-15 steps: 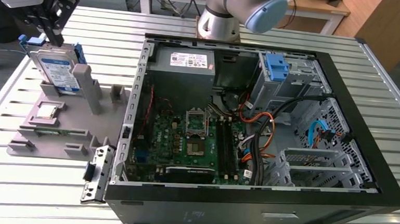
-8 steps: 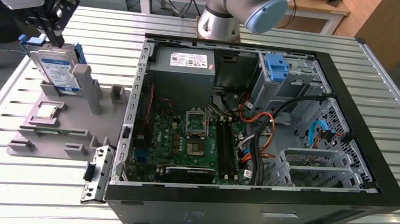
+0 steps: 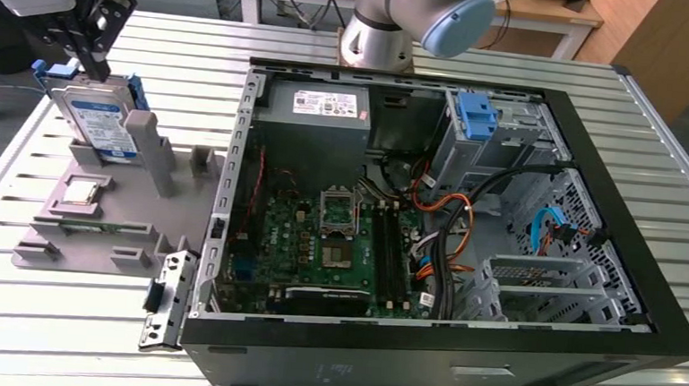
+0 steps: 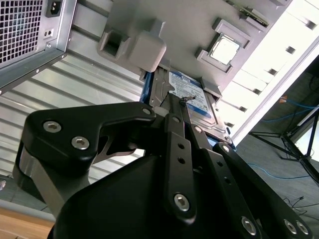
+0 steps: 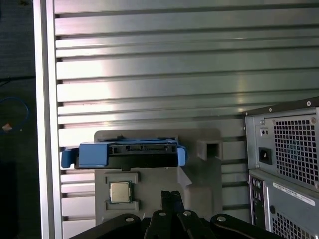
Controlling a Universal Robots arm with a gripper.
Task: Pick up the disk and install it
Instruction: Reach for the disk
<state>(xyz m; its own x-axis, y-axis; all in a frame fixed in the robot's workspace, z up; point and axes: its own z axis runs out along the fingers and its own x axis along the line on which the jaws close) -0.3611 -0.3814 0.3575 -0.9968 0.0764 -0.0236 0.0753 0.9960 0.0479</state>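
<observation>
Status: neither step done, judging by where things lie.

Disk point(image 3: 100, 124): stands on edge in a slot of the grey holder point(image 3: 91, 222), on the table point(image 3: 670, 150), at the exterior view's left, well apart from the inside of the case point(image 3: 430, 360). The label faces the exterior camera. The blue rails show on both sides in the first wrist view, where the disk point(image 5: 127, 154) is seen edge-on. It is not lifted; its lower part sits down in the holder.

Gripper point(image 3: 93, 61): hangs just above the disk's top edge, pointing down. In both wrist views the fingers lie close together, with a narrow gap at most and nothing between them. In the second wrist view the gripper point(image 4: 175, 102) has its tips right at the near edge of the disk point(image 4: 192, 92). Whether they touch it cannot be told. In the first wrist view the gripper point(image 5: 172, 195) shows nearer the camera than the disk, not around it.

Case: lies open on its side, board and cables exposed. A bare blue bracket point(image 3: 475, 116) sits in the bay area on the far side of the case; no drive is seen there.

Also on the holder: a chip point(image 5: 119, 191) in its recess beside the disk slot, untouched.

Judgement: early stage. The arm is positioned over the disk; grasp, lift, carry and seating in the case are all left.
</observation>
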